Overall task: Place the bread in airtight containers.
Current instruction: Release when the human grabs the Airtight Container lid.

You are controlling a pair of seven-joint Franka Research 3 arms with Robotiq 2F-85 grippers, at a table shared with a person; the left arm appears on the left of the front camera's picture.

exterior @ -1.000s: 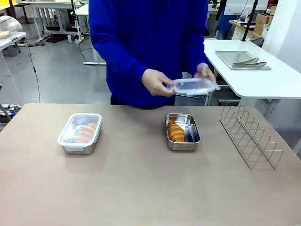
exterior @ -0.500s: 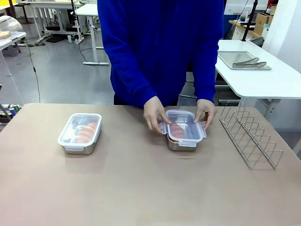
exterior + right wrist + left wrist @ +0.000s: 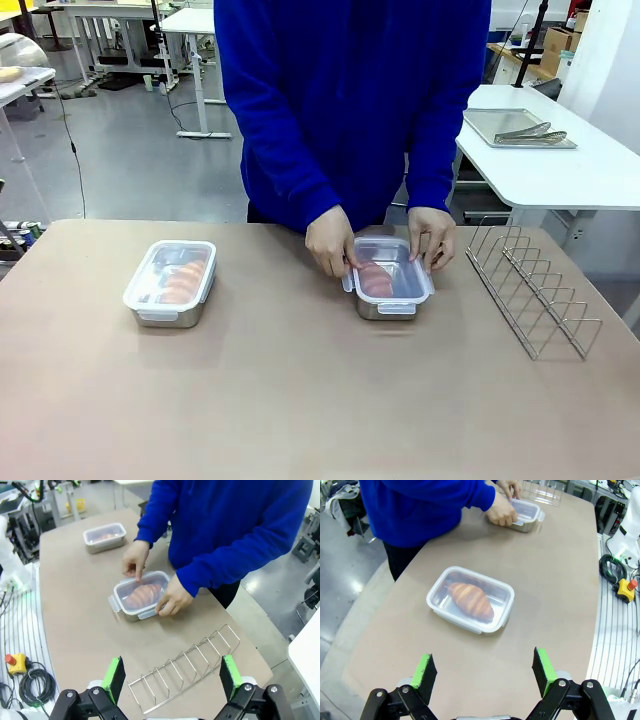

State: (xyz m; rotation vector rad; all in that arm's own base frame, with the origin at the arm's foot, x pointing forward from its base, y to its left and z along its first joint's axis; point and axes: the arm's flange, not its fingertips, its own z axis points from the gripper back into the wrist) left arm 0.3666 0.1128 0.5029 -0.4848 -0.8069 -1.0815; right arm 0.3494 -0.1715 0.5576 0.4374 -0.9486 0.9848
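Left gripper [image 3: 484,674]: fingers spread wide, grasping nothing.
Right gripper [image 3: 172,678]: likewise.
Croissants [image 3: 375,279]: inside two lidded containers [image 3: 170,283] mid-table; person's hands [image 3: 330,241] press right lid [image 3: 391,272].

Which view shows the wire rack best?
The right wrist view: the wire rack lies close below the camera, every divider visible, the open right gripper above it. The front view shows it whole but farther away. The left wrist view catches just its far end.
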